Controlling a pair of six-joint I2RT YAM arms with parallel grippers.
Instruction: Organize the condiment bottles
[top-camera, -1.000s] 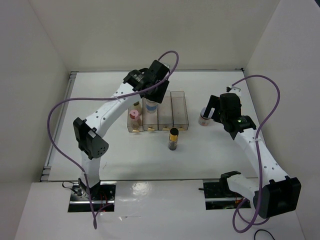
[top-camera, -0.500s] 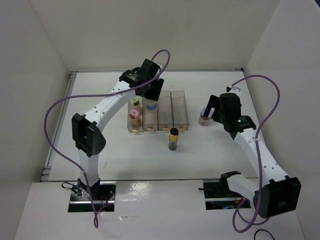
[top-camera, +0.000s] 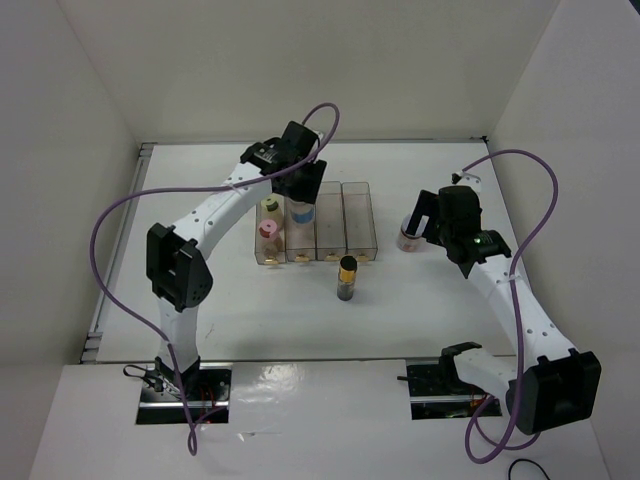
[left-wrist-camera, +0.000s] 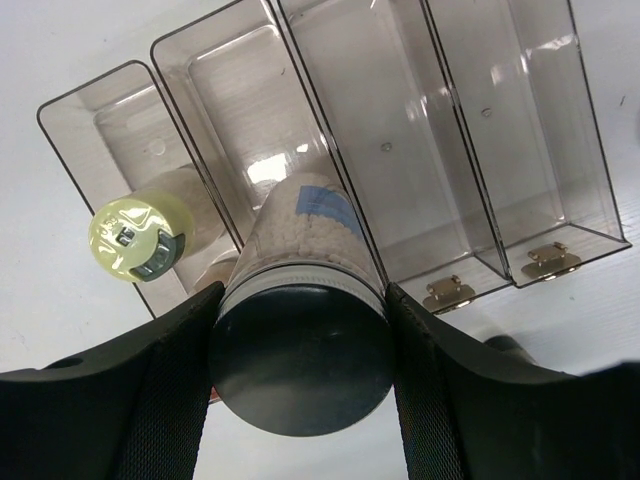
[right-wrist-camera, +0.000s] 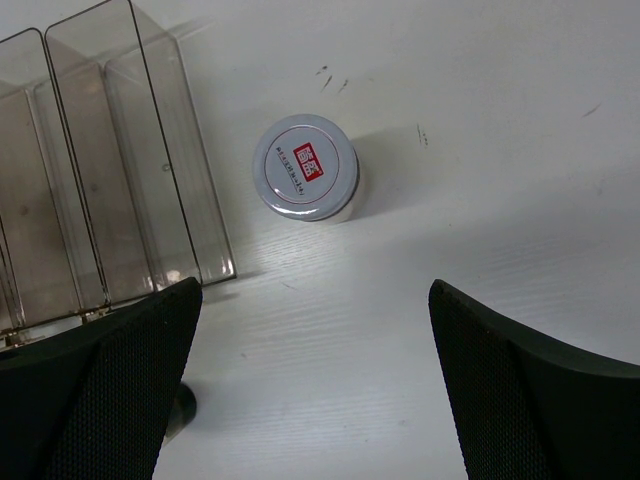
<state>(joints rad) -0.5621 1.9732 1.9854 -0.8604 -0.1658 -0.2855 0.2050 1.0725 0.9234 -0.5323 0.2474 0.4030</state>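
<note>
My left gripper (top-camera: 301, 190) (left-wrist-camera: 300, 372) is shut on the wide clear bottle with a blue label (top-camera: 301, 212) (left-wrist-camera: 305, 240), which I am lowering into the second clear bin from the left (left-wrist-camera: 215, 110). The first bin (top-camera: 262, 258) holds the cream bottle with a yellow-green cap (top-camera: 268, 205) (left-wrist-camera: 138, 235) and the pink-capped bottle (top-camera: 268, 229). The dark bottle with a gold cap (top-camera: 347, 273) stands on the table in front of the bins. My right gripper (top-camera: 425, 222) (right-wrist-camera: 320, 390) hangs open above the table, close to the white bottle with a greyish-purple lid (top-camera: 407, 239) (right-wrist-camera: 305, 167).
Four clear rectangular bins stand side by side mid-table; the third (top-camera: 330, 235) and fourth (top-camera: 361, 230) hold nothing. White walls close in the table at the back and on both sides. Purple cables loop over both arms.
My left wrist has shifted a little to the left, still shut on the blue-label bottle, uncovering the cream bottle in the top view. The right arm has not moved.
</note>
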